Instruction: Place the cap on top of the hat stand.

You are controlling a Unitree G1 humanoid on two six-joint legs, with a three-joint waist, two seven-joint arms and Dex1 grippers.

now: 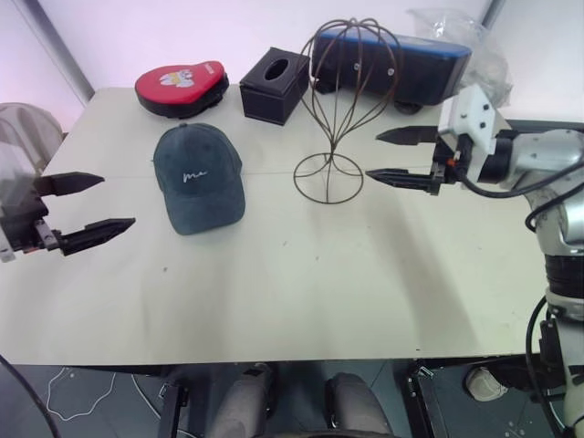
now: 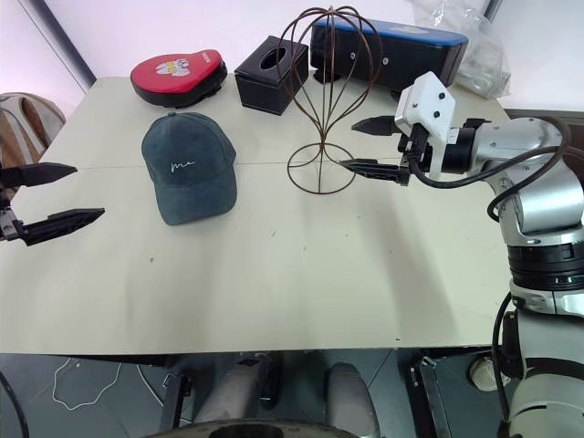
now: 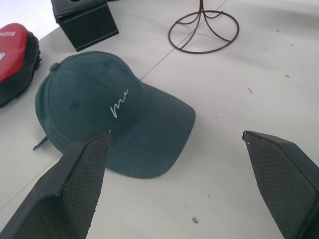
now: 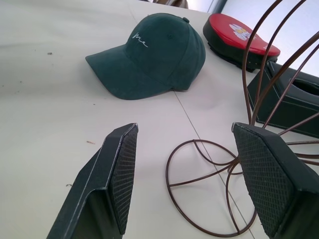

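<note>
The dark teal cap [image 1: 197,176] lies flat on the table, brim toward me, white script on its front; it also shows as cap [image 3: 107,114] and cap [image 4: 152,55]. The brown wire hat stand [image 1: 345,100] stands upright to its right, ring base [image 1: 328,178] on the table. My left gripper [image 1: 89,208] hovers open to the left of the cap, empty, a short way off. My right gripper [image 1: 394,155] is open and empty just right of the stand's base, fingers [image 4: 117,174] pointing at it.
A red padded object [image 1: 181,85] and a black tissue box [image 1: 275,84] sit behind the cap. A black-and-blue case [image 1: 401,64] and a clear plastic bag [image 1: 456,32] stand behind the stand. The beige table [image 1: 301,283] extends in front.
</note>
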